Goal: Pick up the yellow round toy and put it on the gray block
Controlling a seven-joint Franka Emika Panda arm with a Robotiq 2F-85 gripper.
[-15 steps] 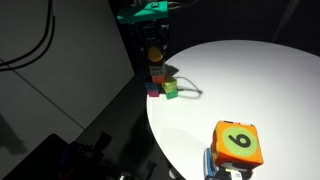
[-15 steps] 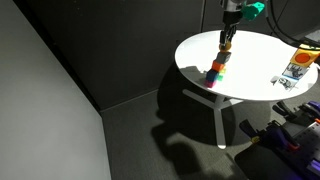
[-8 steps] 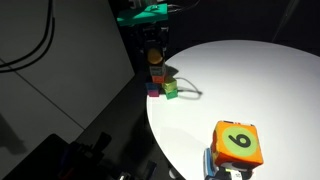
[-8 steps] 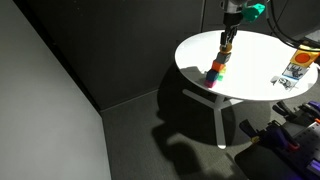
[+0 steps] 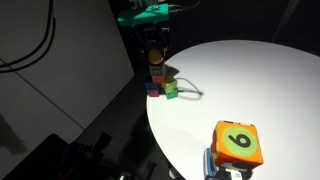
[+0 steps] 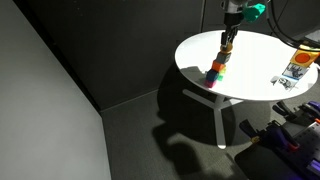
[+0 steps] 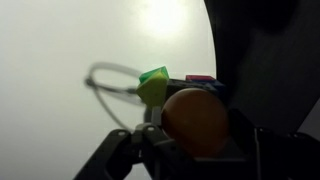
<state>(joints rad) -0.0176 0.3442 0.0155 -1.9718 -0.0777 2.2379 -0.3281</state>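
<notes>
My gripper (image 5: 153,48) hangs over a small cluster of blocks at the table's edge, shut on the yellow round toy (image 5: 155,58). In the wrist view the toy (image 7: 195,122) fills the space between the two fingers (image 7: 150,135), just above the blocks. A green block (image 7: 153,85) and a red block (image 7: 200,79) show behind it. The gray block is hidden under the toy in the wrist view, but I can make it out under the toy in the exterior views. In an exterior view the gripper (image 6: 227,42) stands over the coloured blocks (image 6: 216,72).
The round white table (image 5: 260,90) drops off to dark floor right beside the blocks. A large orange cube with a green numbered face (image 5: 238,143) sits near the opposite edge and shows in both exterior views (image 6: 301,62). A thin loop of shadow lies beside the green block.
</notes>
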